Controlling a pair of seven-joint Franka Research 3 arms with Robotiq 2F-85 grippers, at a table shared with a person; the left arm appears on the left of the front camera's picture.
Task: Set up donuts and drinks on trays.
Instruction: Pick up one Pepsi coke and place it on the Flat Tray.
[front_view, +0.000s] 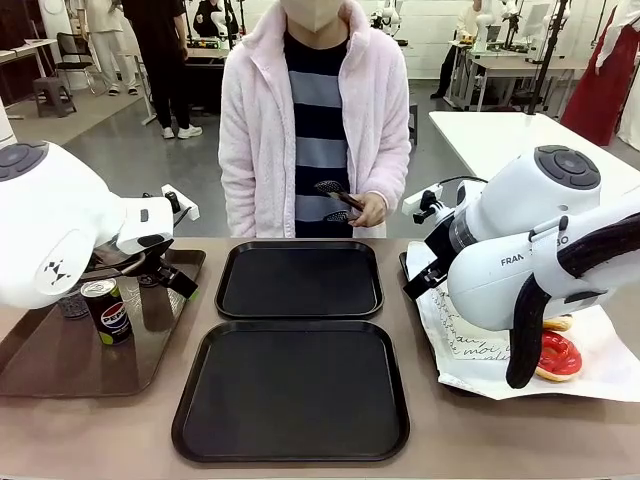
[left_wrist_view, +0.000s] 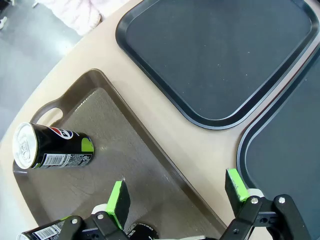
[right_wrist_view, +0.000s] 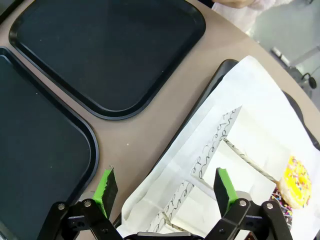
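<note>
Black trays (front_view: 300, 281) lie bare. Left gripper (left_wrist_view: 177, 189), jaws wide over the brown tray (left_wrist_view: 107, 112), should centre on the Pepsi can (left_wrist_view: 52, 147). Right gripper (right_wrist_view: 165, 184), also spread, hangs over paper (right_wrist_view: 250, 125) near donuts (right_wrist_view: 296, 181), perhaps loose.

Two black trays lie on the worktop (front_view: 450, 430): a far tray (front_view: 300, 280) and a near tray (front_view: 292, 390). One brown tray (front_view: 60, 370) carries two clearly seen cans, a Pepsi can (front_view: 106, 312) and a grey can (front_view: 70, 303); a possible third is too hidden to tell. Three donuts show: a red-iced donut (front_view: 558, 357), a yellow-topped donut (right_wrist_view: 295, 182) and a dark donut with sprinkles. One person (front_view: 315, 130) stands at the far side.
</note>
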